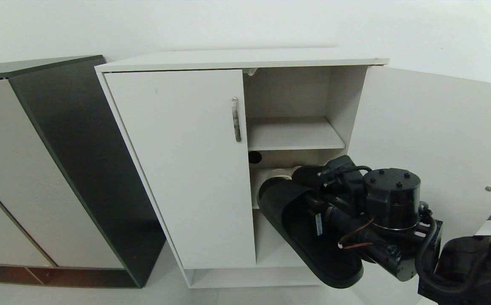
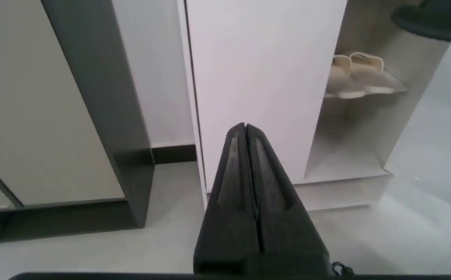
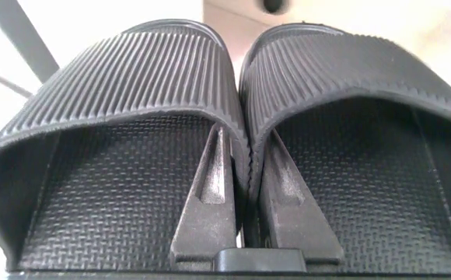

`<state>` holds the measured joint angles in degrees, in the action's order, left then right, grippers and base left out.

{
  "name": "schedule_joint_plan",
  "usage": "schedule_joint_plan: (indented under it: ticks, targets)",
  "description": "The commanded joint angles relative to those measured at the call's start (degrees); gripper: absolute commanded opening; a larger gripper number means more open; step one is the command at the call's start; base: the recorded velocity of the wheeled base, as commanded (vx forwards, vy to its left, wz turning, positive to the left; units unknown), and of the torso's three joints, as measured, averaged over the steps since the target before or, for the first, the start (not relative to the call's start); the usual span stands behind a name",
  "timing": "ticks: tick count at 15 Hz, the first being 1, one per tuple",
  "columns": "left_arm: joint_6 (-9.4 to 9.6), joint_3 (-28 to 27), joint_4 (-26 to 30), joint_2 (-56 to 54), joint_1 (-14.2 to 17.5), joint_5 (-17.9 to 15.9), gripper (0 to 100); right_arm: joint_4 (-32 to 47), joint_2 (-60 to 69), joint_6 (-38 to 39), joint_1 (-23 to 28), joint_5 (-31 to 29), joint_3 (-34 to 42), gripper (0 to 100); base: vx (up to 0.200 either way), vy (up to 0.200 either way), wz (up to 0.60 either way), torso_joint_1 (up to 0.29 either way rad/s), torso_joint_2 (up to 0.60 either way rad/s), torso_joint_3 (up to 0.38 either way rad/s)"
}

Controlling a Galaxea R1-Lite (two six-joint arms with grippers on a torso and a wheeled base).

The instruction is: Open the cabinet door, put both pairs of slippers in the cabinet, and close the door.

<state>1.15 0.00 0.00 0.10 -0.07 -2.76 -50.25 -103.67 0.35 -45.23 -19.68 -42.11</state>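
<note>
At the far left of the head view stands a dark cabinet (image 1: 80, 169), its pale front shut. Right of it, mid-frame, is the white cabinet (image 1: 245, 57). Its left door (image 1: 177, 169) is shut, with a metal handle (image 1: 236, 119) upright along its right edge. Its right door (image 1: 431, 148) is swung wide open and fills the right of the frame.

Between the doors we see the open right half, with a bare upper shelf (image 1: 296, 135). On the shelf below it sit the white slippers (image 2: 363, 72), side by side, in the upper right of the left wrist view.

Our left claw (image 2: 245, 155) is pressed together with nothing in it. It hangs over the floor (image 2: 171, 202) before the shut left door.

Lower right of centre in the head view, our right claw (image 3: 246, 144) holds the black slippers (image 1: 313, 241) in front of the open half. They are tilted, soles toward the lower left and toe ends up near the white pair. In the right wrist view one finger (image 3: 210, 194) sits inside each slipper, and the two fingers pinch the inner walls together.
</note>
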Motion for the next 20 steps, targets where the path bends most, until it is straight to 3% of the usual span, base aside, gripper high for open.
schedule_joint_plan:
  ticks: [1, 4, 8, 15, 20]
  targets:
    - [0.00, 0.0, 0.1, 0.0, 0.0, 0.0, 0, 5.1, -0.7, 3.4, -2.0, -7.4, -6.3, 0, 0.000, 0.000, 0.00, 0.000, 0.00, 0.000]
    - [0.00, 0.0, 0.0, 0.0, 0.0, 0.0, 0, 23.5, -0.6, 9.8, -4.6, -20.1, -18.9, 0, 0.000, 0.000, 0.00, 0.000, 0.00, 0.000]
    - [0.08, 0.0, 0.0, 0.0, 0.0, 0.0, 0, 48.9, -1.8, 19.2, -6.1, -22.4, -38.5, 0, 0.000, 0.000, 0.00, 0.000, 0.00, 0.000]
    - [0.17, 0.0, 0.1, 0.0, 0.0, -0.1, 0, 42.8, -8.5, 18.9, -3.5, -24.4, -40.2, 0, 0.000, 0.000, 0.00, 0.000, 0.00, 0.000]
    - [0.35, 0.0, 0.0, 0.0, 0.0, 0.0, 0, 42.5, -9.3, 18.4, -2.7, -24.4, -40.2, 0, 0.040, 0.000, 0.00, 0.000, 0.00, 0.000]
